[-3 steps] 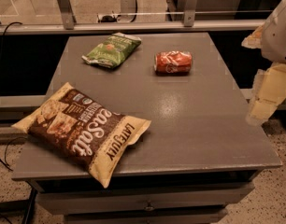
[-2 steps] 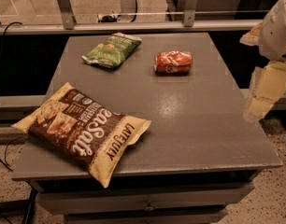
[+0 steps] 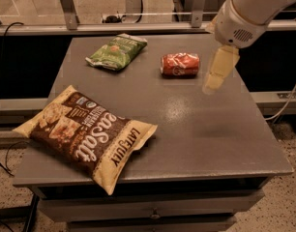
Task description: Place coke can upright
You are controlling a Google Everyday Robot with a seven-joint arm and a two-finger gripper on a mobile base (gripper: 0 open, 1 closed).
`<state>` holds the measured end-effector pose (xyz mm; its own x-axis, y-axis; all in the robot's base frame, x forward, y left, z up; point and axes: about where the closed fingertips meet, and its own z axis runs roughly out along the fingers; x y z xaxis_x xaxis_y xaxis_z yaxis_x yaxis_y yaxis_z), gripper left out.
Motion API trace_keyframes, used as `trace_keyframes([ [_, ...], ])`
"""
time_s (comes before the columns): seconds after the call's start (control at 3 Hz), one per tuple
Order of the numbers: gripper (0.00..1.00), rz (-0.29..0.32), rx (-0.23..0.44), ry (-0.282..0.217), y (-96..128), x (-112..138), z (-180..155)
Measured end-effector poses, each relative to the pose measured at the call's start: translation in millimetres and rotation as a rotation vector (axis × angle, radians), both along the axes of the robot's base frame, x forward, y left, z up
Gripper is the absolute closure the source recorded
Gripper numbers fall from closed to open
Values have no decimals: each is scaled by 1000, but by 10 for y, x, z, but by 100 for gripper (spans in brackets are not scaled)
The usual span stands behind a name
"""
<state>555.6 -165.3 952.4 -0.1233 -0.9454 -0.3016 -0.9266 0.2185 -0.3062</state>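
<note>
Fingers: spread unclear, beside 1 lying coke can | 1 green bag | 1 brown bag

Dim amber light; tabletop shadow beneath gripper

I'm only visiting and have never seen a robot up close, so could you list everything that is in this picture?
coke can: one, red with a silver end, lying on its side on the far part of the table, right of centre.
green snack bag: one, green, lying flat on the far part of the table, left of the can and apart from it.
brown chip bag: one, brown and cream, lying flat at the near left corner, hanging over the edge.
table: one, grey, in the middle of the view.
arm: one, white, coming in from the upper right.
hand: one, cream, in the air over the table's right side, just right of the can, holding nothing.
</note>
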Motion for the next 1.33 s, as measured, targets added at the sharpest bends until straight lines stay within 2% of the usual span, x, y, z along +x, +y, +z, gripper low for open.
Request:
trace_keyframes([
  [0.33,0,57,30,-5,409,659,-276],
  [0.67,0,76,38,-2,682,1138,-500],
  [1.0,0,63,26,16,762,1522,-715],
  [1.33,0,42,13,55,730,1696,-950],
])
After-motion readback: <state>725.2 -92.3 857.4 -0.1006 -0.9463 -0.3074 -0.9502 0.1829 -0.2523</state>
